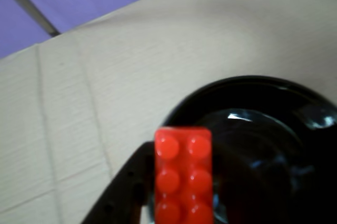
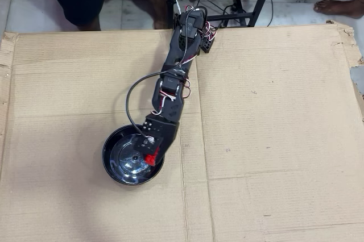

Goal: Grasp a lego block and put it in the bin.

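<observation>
The red lego block (image 1: 183, 175) is held in my gripper (image 1: 179, 182), studs facing the wrist camera. A black finger (image 1: 124, 182) shows to its left. The black bowl (image 1: 263, 145) lies just beyond and to the right of the block in the wrist view. In the overhead view my gripper (image 2: 152, 157) holds the red block (image 2: 151, 158) over the right inner part of the bowl (image 2: 116, 165), above its floor.
The bowl sits on a large sheet of brown cardboard (image 2: 267, 128) with fold creases. The arm's base (image 2: 193, 23) is at the far edge. A person's legs and a stand are beyond the cardboard.
</observation>
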Robot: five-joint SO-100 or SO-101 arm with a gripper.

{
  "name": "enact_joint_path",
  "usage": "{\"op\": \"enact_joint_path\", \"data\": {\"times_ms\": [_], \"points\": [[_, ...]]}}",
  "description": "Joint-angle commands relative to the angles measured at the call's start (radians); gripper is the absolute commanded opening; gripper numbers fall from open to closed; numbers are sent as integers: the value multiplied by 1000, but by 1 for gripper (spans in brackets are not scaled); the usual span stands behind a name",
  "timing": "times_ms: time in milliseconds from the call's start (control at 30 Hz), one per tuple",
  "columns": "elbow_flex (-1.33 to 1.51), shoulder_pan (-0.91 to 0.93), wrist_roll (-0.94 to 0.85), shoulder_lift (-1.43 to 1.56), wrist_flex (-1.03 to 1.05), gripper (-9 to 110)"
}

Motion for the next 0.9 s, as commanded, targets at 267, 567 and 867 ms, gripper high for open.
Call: {"op": "enact_joint_path", "data": {"times_ms": [267,567,867], "points": [[-40,69,-140,80,-14,0],[-32,97,-178,69,-14,1],[-25,97,-262,69,-2,30]]}}
